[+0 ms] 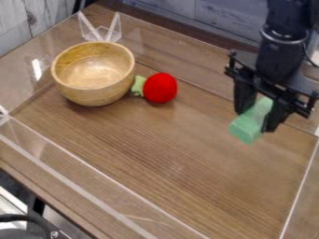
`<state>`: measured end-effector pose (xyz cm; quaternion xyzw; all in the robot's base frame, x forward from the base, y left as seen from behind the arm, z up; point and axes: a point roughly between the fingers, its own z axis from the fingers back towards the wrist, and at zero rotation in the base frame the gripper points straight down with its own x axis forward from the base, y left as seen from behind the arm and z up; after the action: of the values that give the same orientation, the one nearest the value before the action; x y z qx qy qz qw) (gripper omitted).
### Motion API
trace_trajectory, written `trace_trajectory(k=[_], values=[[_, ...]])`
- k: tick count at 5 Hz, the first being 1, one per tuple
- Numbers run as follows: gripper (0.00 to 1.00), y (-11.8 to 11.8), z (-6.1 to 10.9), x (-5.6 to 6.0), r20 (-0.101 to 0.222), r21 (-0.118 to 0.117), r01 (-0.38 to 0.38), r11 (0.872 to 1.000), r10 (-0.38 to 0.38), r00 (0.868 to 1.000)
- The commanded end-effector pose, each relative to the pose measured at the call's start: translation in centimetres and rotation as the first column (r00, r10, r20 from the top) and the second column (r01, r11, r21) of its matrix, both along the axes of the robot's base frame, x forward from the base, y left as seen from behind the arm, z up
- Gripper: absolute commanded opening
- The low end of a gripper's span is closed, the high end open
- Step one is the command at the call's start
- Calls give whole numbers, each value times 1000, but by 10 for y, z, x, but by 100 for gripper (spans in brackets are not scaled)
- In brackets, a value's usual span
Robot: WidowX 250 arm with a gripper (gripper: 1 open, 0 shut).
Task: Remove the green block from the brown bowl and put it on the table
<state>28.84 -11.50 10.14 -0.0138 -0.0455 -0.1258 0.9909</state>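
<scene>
We have the green block (253, 122) out at the right side of the bench (149, 159), well apart from the brown bowl (93, 73), which sits empty at the far left. The block hangs tilted, its lower end still well above the wood. Our worry is the release: let go from this slant and the bar could tip, bounce or skid toward the clear wall (303, 187) close on the right. Pressing down too hard could instead jam it against the bench and twist it in the grip. The hand (267, 105) points straight down, its fingers clamped on the block's upper end, so the block dangles below it. The red toy (159, 87) lies beside the bowl, clear of our path
</scene>
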Motion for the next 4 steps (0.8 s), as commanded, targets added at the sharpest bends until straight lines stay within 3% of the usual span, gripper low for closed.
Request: trace_trajectory(k=[1, 2, 4], values=[[0, -2, 1, -5, 16, -18, -54, 998, 55, 998], [0, -2, -6, -10, 8, -25, -98, 995, 98, 995], [0, 23, -39, -6, 4, -30, -99, 995, 99, 995]])
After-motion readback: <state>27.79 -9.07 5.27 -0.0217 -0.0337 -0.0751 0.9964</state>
